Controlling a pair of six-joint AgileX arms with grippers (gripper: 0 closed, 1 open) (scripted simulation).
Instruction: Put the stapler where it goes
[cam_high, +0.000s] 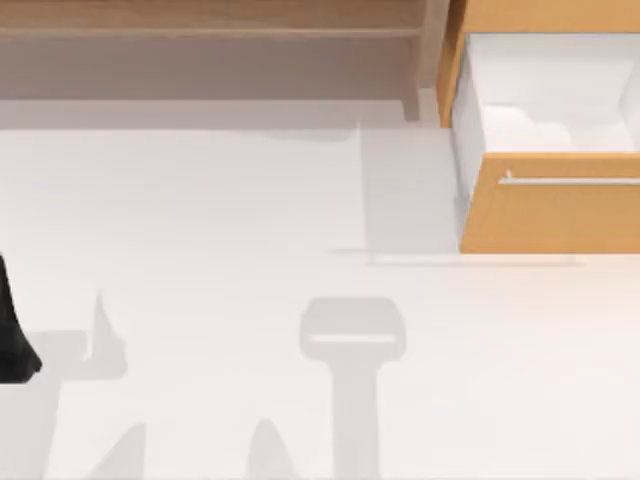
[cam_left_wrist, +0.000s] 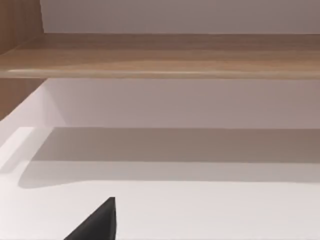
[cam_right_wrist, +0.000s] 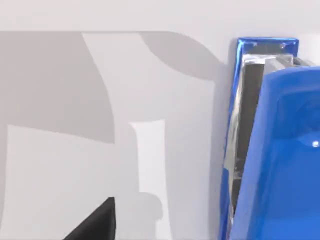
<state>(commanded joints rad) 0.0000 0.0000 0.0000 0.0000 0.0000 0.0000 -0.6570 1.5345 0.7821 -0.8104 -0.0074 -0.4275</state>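
The stapler (cam_right_wrist: 272, 150) is bright blue with a shiny metal strip along its side. It lies very close in the right wrist view, above the white table top. A black part of my right gripper (cam_right_wrist: 95, 225) shows beside it, apart from the blue body. Whether the stapler is held cannot be told. The open drawer (cam_high: 550, 205) at the table's back right has a wooden front, a metal handle and a white inside. My left arm (cam_high: 12, 340) stays parked at the table's far left edge, and a black part of its gripper (cam_left_wrist: 97, 225) shows over the white surface.
A long wooden shelf (cam_high: 200, 30) runs along the back of the table and also shows as the wooden shelf (cam_left_wrist: 160, 55) ahead of the left wrist camera. Grey shadows of the arms fall on the white table top (cam_high: 200, 200).
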